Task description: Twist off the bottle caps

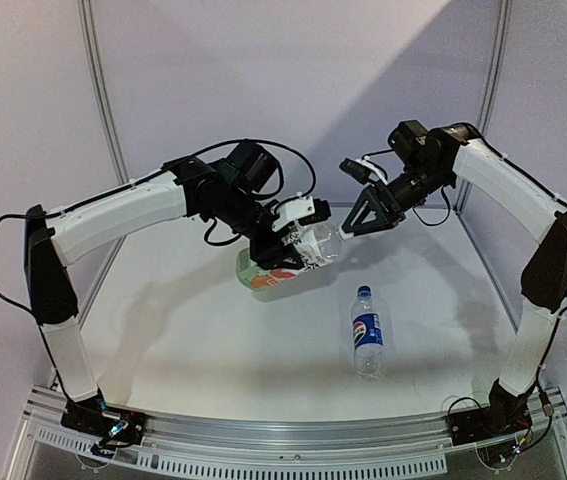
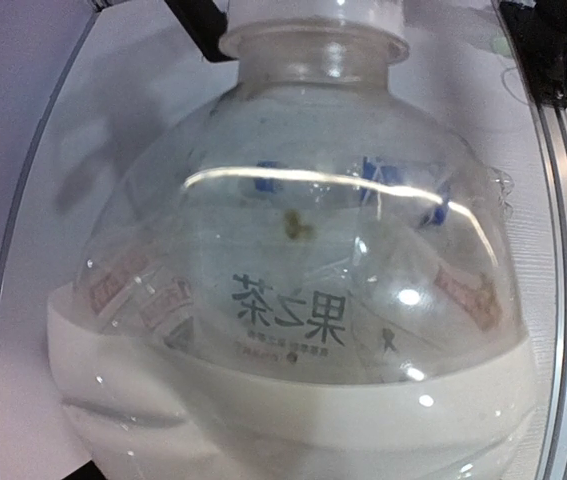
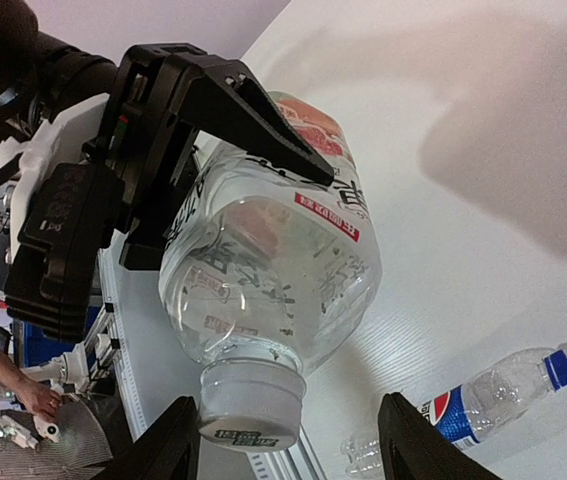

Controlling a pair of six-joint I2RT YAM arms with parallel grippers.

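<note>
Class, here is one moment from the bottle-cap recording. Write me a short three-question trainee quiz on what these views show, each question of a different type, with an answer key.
1. True or false: the Pepsi bottle stands upright on the table.
2. Whose gripper holds the wide bottle up off the table? A) the left arm's B) the right arm's C) neither
3. Fill in the blank: the open fingers of the right gripper stand on either side of the ____ cap.

Key
1. False: it lies on its side.
2. A: the left gripper is clamped on it.
3. White: it is the white cap of the wide bottle.
</note>
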